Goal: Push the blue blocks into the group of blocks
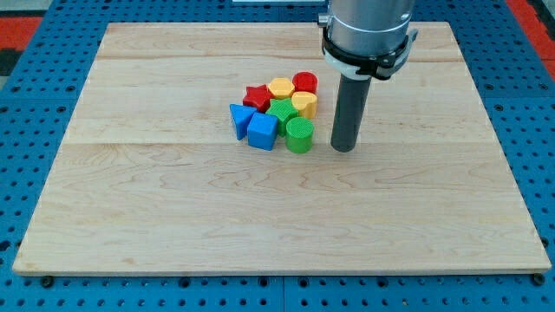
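Observation:
A tight group of blocks sits a little above the board's middle. A blue triangle [238,118] is at its left edge, touching a blue cube [262,131] beside it. Around them are a red star [257,96], a yellow hexagon [280,87], a red cylinder [304,83], a yellow block [303,105], a green star [282,110] and a green cylinder [300,136]. My tip [344,149] rests on the board just to the right of the green cylinder, a small gap apart from it.
The wooden board [173,217] lies on a blue perforated table [26,87]. The arm's grey housing [364,30] hangs over the board's top edge, above and right of the group.

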